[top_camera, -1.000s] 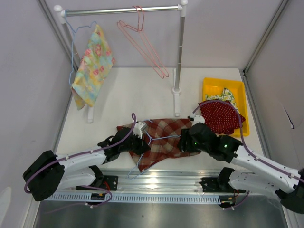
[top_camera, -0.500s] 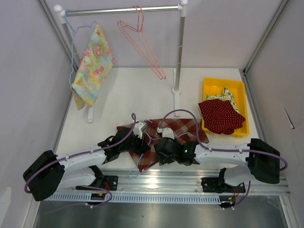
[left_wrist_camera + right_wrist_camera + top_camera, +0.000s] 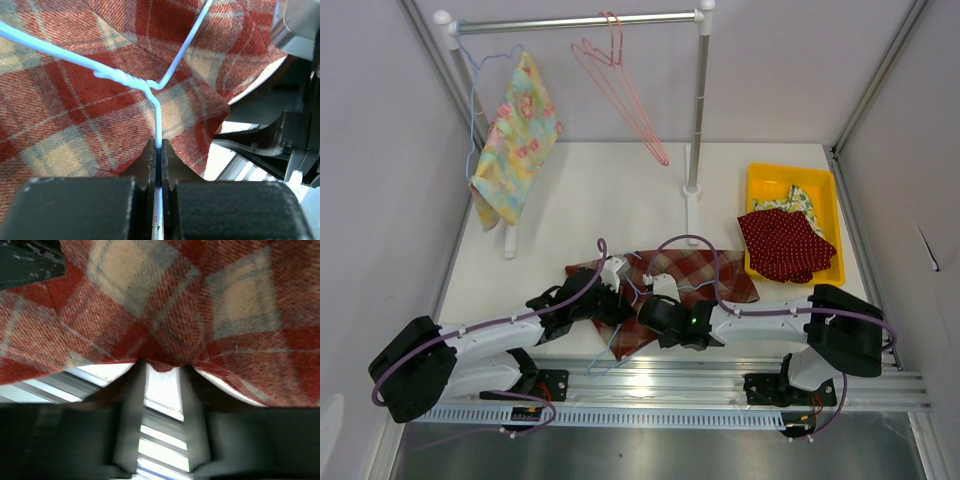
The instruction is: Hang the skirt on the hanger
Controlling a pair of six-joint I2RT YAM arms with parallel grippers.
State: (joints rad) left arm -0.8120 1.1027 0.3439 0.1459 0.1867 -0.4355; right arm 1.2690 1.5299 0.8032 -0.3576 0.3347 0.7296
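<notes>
— Red-and-tan plaid fabric skirt (image 3: 695, 270), position?
— Flat on white table (image 3: 580, 200), near front edge, between the 2 arms. Thin pale-blue wire hanger (image 3: 125, 80) lies across it.
— Left gripper (image 3: 158, 146)?
— Jaws pressed together, pinching hanger wire just beside its twist.
— Right gripper (image 3: 161, 375)?
— Jaws spread; small fold of skirt hem at the fingertips.

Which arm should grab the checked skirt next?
Probably the right arm. The right tool is open, with the edge of the skirt right at its fingertips. The left tool is busy, shut on the wire of the blue hanger.
</notes>
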